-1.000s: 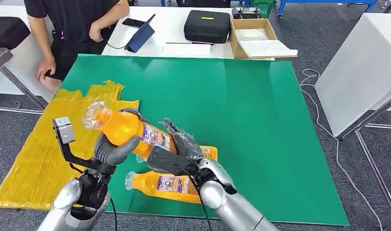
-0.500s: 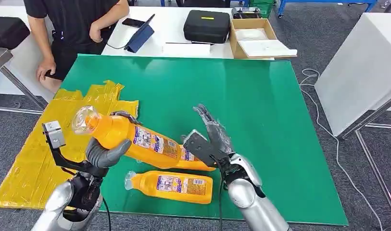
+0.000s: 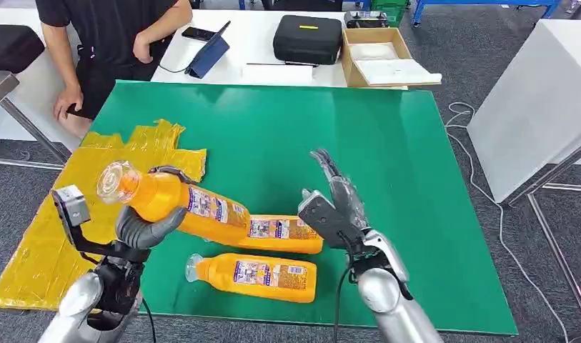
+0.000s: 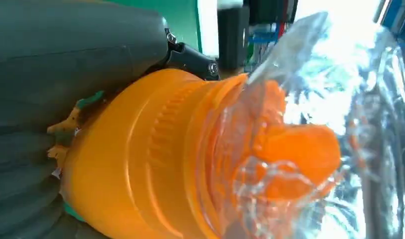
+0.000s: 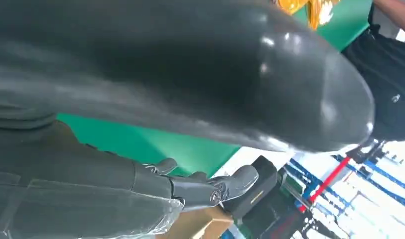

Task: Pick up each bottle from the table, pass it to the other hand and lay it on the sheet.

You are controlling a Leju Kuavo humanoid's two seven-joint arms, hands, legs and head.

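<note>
**Bottle in the left hand, sheet waits to its left**

The left hand point(image 3: 148, 227) grips the held bottle point(image 3: 201, 209) around its upper body, thumb underneath and fingers over the top; the left wrist view shows the orange shoulder and clear-wrapped cap just past the thumb. The bottle is tilted, cap raised toward the sheet point(image 3: 66, 214), base toward the right hand point(image 3: 335, 207). That hand is apart from the bottle, its fingers spread and holding nothing.

The handover looks done, so the step in hand is likely the lay-down. To do it well, the arm should carry the bottle leftward until its whole length is over the yellow, level it, lower it close to the sheet, and only then ease the fingers off, since a round bottle may roll. The base must clear the two other bottles, which lie on the mat point(image 3: 387, 150) near the front edge.

The sheet is crumpled yellow plastic over the mat's left edge. Beyond are a white table point(image 3: 259, 36) with a black case point(image 3: 308, 37) and a cardboard box point(image 3: 376, 53), and a person point(image 3: 108, 36) seated at the far left.
</note>
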